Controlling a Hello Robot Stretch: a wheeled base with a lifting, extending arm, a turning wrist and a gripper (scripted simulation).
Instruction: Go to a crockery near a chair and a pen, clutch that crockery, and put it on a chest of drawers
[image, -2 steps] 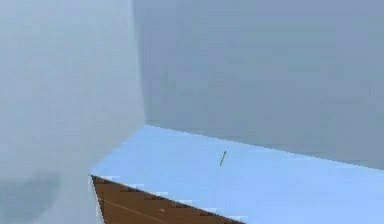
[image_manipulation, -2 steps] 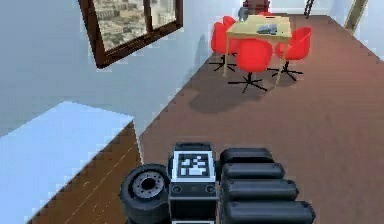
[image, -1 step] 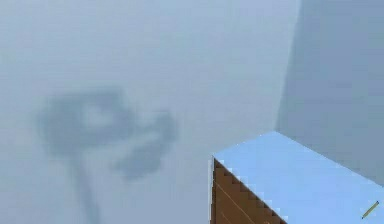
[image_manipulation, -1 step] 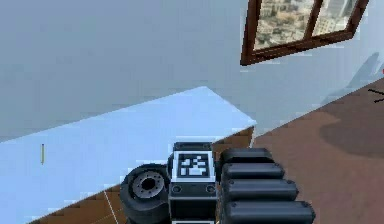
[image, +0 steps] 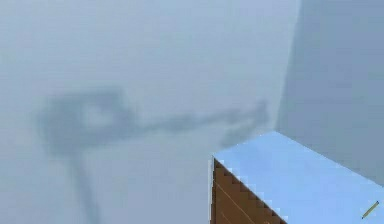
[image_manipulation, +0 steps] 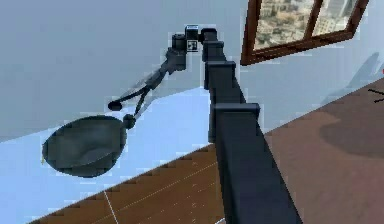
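Arm side view: a dark grey, round, thin-walled bowl (image_manipulation: 85, 145) sits at the gripper (image_manipulation: 123, 112), over the pale-blue-topped wooden chest of drawers (image_manipulation: 172, 125). Whether the gripper holds it cannot be told. It looks stiff, light and slippery, so the rim is the likeliest hold.

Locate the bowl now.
The dark bowl is in the arm side view's left, at the gripper's finger end, against the chest of drawers' blue top; held or resting, cannot tell.
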